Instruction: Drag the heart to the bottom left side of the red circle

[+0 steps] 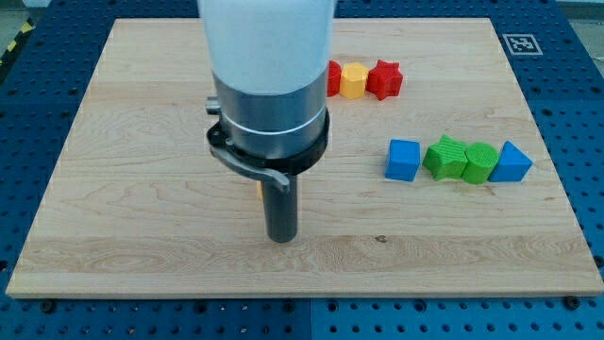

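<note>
My tip [281, 238] rests on the wooden board [142, 208], below the middle of the view. A thin orange-yellow sliver [261, 187] shows just left of the rod, above the tip. It looks like a block hidden behind the rod, and I cannot make out its shape. No heart shows plainly. A red block [333, 77] near the view's top is half hidden by the arm's body [269, 85], so its shape is unclear. It touches a yellow hexagon-like block [353, 81], which has a red star [385, 79] to its right.
A row at the view's right holds a blue cube [403, 160], a green star [444, 157], a green rounded block [479, 162] and a blue triangle [511, 162]. The arm's wide body hides the board's top middle.
</note>
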